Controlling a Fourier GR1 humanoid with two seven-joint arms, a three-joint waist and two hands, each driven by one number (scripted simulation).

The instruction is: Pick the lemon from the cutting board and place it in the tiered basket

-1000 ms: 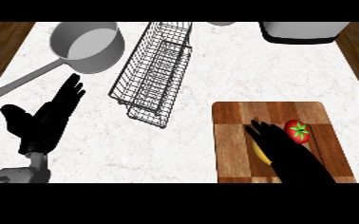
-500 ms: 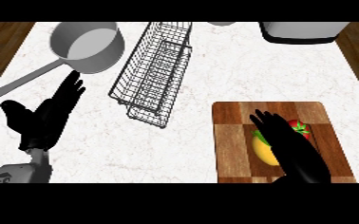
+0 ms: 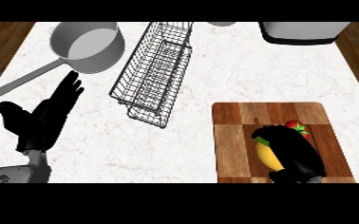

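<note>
Black left hand [image 3: 41, 121] and black right hand [image 3: 294, 153] with slender fingers [image 3: 69, 89]; grey left forearm [image 3: 26, 171].

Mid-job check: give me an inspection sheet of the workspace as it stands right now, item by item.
Surface: white marble counter.
Job's things: yellow lemon lies on the wooden cutting board, mostly under the right hand; black wire tiered basket at centre, lemon not yet in it.
Clutter: red tomato on the board beside the lemon; grey saucepan upper left; grey appliance upper right.
Hands: right hand curled round the lemon; left hand open, resting at lower left.
Cables: nothing seen.
Surroundings: brown wooden surface beyond the counter's side edges.
</note>
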